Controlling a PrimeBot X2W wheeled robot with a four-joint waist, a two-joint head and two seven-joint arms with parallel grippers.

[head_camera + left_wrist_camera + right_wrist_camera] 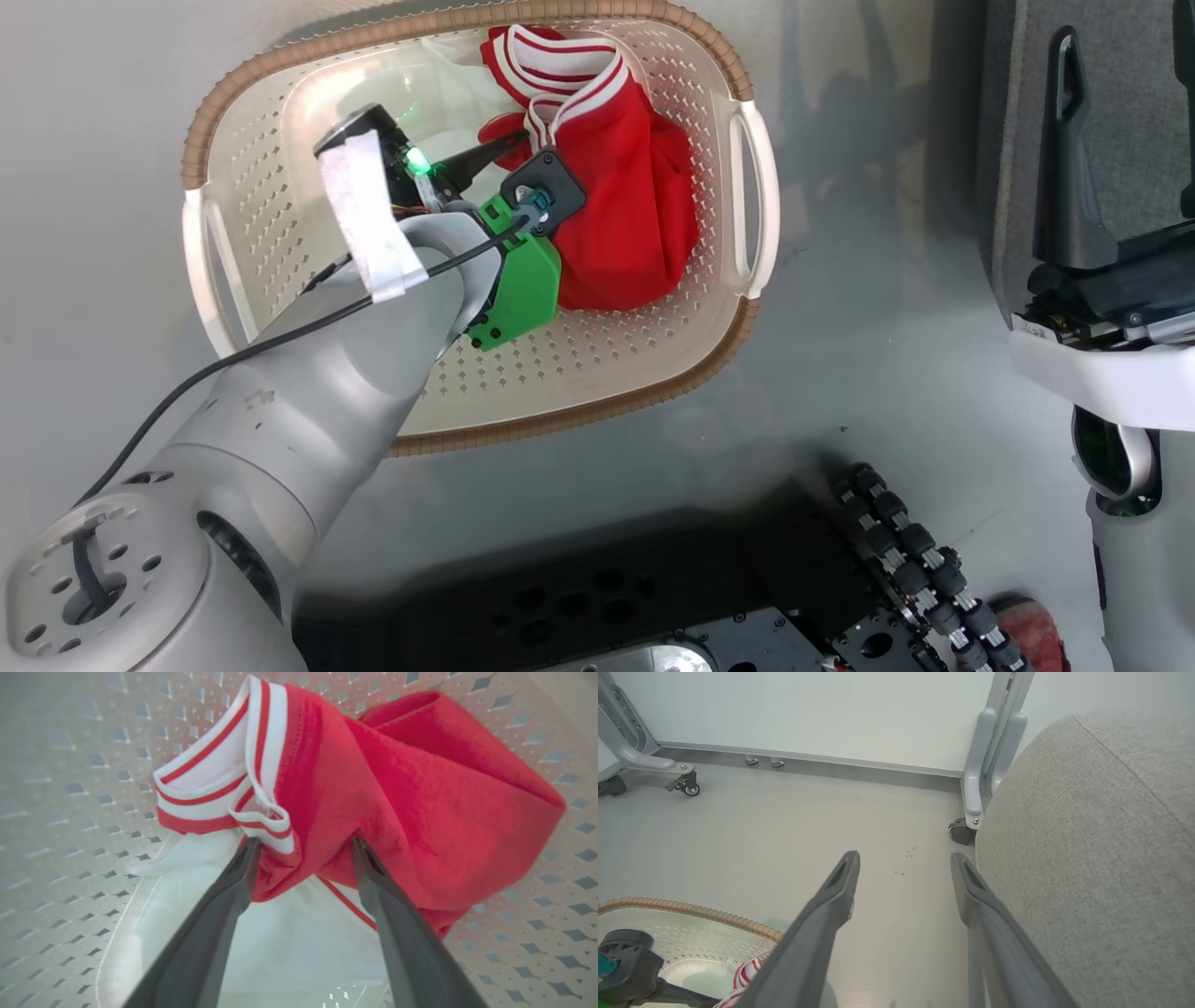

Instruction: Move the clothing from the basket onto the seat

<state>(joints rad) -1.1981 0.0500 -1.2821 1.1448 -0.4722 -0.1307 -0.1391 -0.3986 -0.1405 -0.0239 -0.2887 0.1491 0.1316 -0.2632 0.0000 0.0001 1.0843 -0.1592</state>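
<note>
My left gripper point(304, 848) has its fingers point(233, 896) spread fairly wide. A bunched fold of the red clothing point(397, 788) sits between the two tips, and both tips touch the cloth without being clamped on it. Just above the left tip is the collar band, white with thin red stripes. Under the fold lies smooth white fabric point(280, 947) with one red line. From this close I can't say if it is a panel of the same garment or a second piece.

The clothing is inside the basket point(579, 411), heaped against its far right corner as the head view shows it, with the collar towards the far rim. The near left of the perforated bottom is bare. The basket stands on the grey floor point(784, 826).

My right gripper point(904, 858) has its fingers point(822, 924) about as far apart and holds nothing. It hangs over bare floor between the basket's brown rim and the seat point(1087, 858), whose grey fabric side is just beside the right finger. Past the seat's far edge a grey frame leg point(973, 788) stands on a caster by the wall.
</note>
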